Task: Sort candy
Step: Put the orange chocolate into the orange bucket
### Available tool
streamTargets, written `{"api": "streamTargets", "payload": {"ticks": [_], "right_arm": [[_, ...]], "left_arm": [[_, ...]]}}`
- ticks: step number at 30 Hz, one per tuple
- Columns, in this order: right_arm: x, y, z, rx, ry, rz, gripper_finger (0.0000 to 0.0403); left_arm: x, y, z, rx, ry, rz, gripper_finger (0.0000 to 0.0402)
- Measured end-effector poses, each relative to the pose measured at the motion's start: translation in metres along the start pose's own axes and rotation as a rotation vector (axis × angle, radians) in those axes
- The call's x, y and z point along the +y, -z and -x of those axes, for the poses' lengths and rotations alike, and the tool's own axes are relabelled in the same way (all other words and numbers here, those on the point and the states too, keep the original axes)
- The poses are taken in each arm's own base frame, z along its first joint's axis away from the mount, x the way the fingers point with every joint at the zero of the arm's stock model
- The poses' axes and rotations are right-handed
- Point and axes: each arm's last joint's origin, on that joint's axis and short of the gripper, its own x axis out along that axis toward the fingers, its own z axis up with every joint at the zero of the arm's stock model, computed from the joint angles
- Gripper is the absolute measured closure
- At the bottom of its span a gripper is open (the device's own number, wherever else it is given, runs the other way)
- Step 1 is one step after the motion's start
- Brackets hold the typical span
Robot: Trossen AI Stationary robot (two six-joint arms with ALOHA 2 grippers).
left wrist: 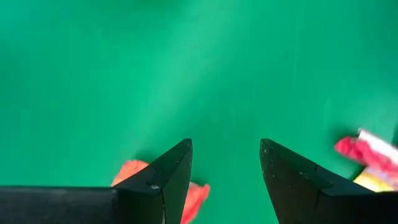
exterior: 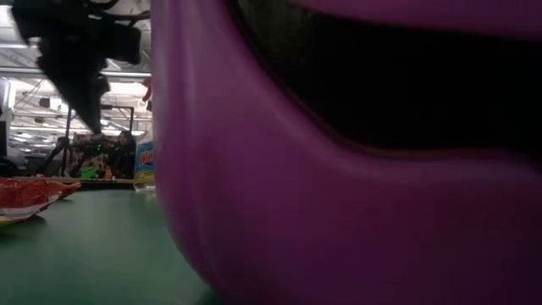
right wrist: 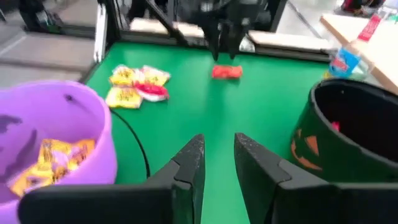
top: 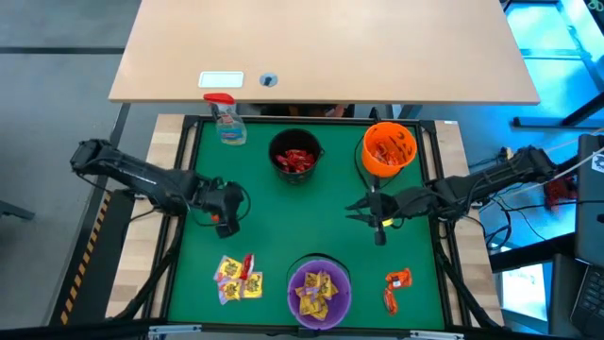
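Observation:
My left gripper [top: 225, 223] [left wrist: 225, 168] hangs open over the green mat, fingers pointing down. A single orange candy packet [right wrist: 227, 71] [left wrist: 196, 194] lies flat on the mat just beneath it, partly hidden behind one finger. A pile of yellow candy with a red packet [top: 238, 279] lies at the near left, and orange packets [top: 396, 286] at the near right. My right gripper [top: 360, 210] [right wrist: 219, 155] hovers nearly closed over the mat's right half, with nothing between its fingers.
A purple bowl [top: 319, 312] holding yellow candy stands at the near edge. A black bowl [top: 295, 142] with red candy and an orange bowl [top: 390, 170] with orange candy stand at the far side. A spray bottle [top: 226, 121] stands at the far left corner.

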Motion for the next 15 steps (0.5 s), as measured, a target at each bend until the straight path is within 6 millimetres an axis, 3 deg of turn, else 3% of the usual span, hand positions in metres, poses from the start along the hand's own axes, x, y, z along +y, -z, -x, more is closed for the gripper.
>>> {"api": "streamTargets", "payload": {"ticks": [7,15], "right_arm": [[-0.001,0.024,-0.002,-0.065,0.007,-0.045,0.0320],[-0.001,0.027,-0.002,-0.061,0.007,-0.062,0.0320]], "left_arm": [[-0.005,0.027,-0.012,0.179,-0.118,-0.031,0.0224],[-0.019,0.039,-0.035,0.308,-0.230,-0.145,0.0224]]}}
